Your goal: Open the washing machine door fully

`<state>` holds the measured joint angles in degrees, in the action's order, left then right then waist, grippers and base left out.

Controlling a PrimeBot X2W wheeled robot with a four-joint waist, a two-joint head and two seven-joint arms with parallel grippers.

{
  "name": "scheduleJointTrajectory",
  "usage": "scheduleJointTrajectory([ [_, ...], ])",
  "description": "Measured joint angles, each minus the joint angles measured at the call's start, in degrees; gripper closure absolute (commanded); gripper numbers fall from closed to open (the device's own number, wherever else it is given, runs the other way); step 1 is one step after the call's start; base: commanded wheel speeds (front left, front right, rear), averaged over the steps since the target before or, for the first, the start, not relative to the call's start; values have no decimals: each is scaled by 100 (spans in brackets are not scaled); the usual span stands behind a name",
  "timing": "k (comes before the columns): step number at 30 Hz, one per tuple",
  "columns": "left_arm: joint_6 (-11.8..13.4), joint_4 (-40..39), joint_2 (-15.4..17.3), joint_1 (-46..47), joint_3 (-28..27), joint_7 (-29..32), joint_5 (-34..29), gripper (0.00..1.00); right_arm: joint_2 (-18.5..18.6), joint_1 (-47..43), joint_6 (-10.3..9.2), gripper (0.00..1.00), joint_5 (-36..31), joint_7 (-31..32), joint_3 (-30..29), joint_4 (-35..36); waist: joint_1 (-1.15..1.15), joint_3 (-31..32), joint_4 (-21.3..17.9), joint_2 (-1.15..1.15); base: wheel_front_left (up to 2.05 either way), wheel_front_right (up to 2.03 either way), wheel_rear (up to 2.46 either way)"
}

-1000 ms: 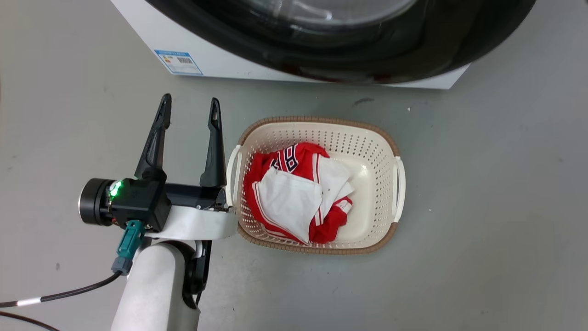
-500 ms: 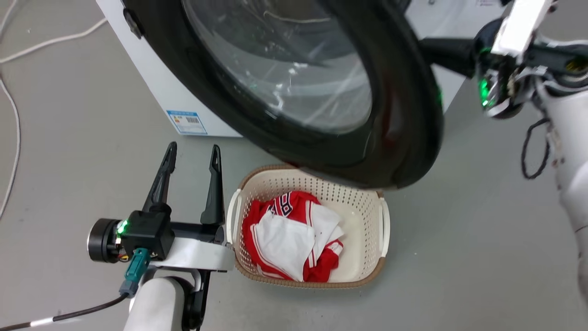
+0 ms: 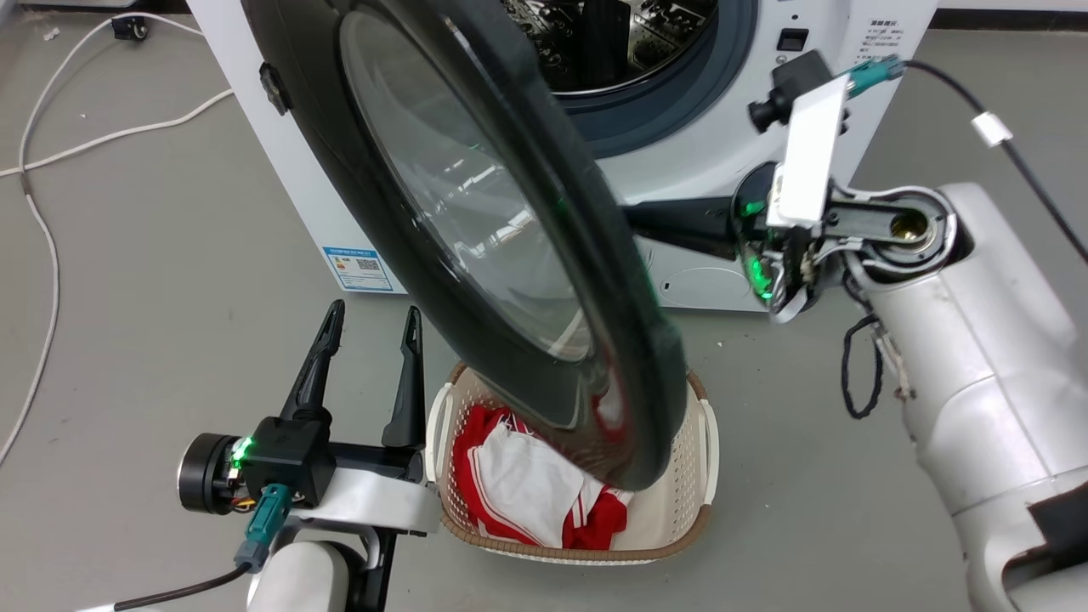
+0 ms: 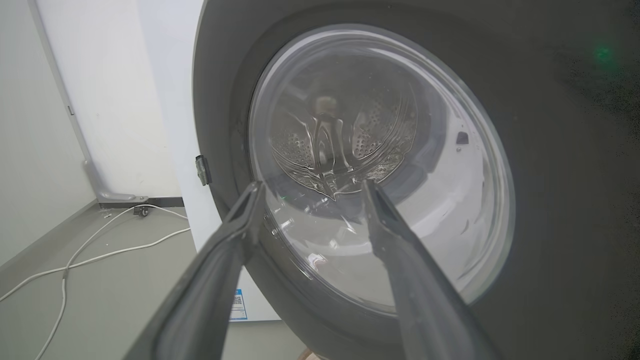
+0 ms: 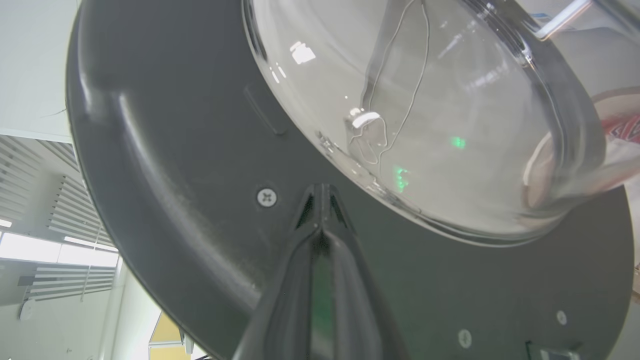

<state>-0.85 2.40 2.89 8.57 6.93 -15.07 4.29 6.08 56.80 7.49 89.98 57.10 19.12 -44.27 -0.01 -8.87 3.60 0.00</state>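
The washing machine door [image 3: 476, 229], a big glossy black disc with a clear glass bowl, stands swung partway out from the white washer [image 3: 280, 170], its lower rim hanging over the basket. My right gripper [image 3: 646, 223] reaches in from the right behind the door. Its fingers are shut together, and the right gripper tips [image 5: 320, 192] rest against the door's black inner face [image 5: 190, 165] beside the glass bowl [image 5: 425, 115]. Down at the lower left my left gripper [image 3: 371, 327] stands open and holds nothing. In the left wrist view the left gripper [image 4: 312, 187] faces the door's outer glass [image 4: 380, 165].
A cream laundry basket [image 3: 697, 501] with red and white clothes [image 3: 527, 484] sits on the floor under the door's lower edge, right beside my left gripper. The steel drum [image 3: 612, 34] and grey rubber ring [image 3: 680, 110] show behind the door. White cables [image 3: 51, 153] lie on the floor at left.
The head camera has tilted up. The door has swung further out and to the left, and my right arm has come into view behind it. The left gripper has stayed open beside the basket.
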Motion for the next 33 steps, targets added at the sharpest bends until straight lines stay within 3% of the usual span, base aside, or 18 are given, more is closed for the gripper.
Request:
scheduleJointTrajectory([
  [19,10,44,0,-113,35,0,62,0,-288,-765,0,100,366,-11,676,906,0,142,36,0,0,0,0],
  [24,34,59,-1,-171,14,0,91,0,-314,-1027,0,100,363,-784,494,1147,0,240,-17,0,0,0,0],
  [33,41,79,0,-261,-164,0,92,0,-132,-1778,0,100,254,-2698,-544,1327,1,374,-196,0,0,0,0],
])
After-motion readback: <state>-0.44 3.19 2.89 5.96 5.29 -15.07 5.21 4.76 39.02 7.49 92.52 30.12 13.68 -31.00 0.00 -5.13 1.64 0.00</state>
